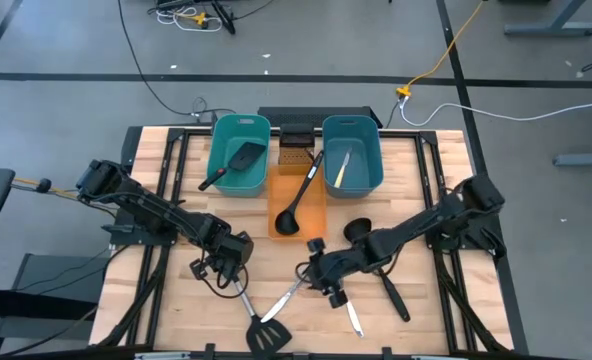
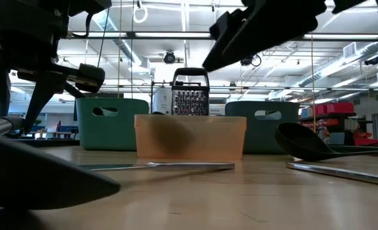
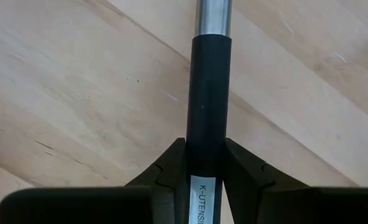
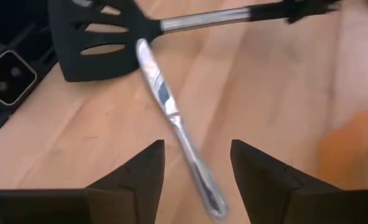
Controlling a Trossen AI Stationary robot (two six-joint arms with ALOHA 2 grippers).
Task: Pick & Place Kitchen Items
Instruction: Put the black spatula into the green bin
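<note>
Trouble could come as the left claw, clamped on the spatula handle low on the surface, drags its blade across the silver knife, which lies under the right claw with fingers apart.

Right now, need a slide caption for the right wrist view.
Right tool open above a silver table knife whose tip overlaps a black slotted spatula.

A pale wooden worktop carries two teal tubs and an orange tub near its far edge, a slotted spatula and table knife near its front edge.
</note>
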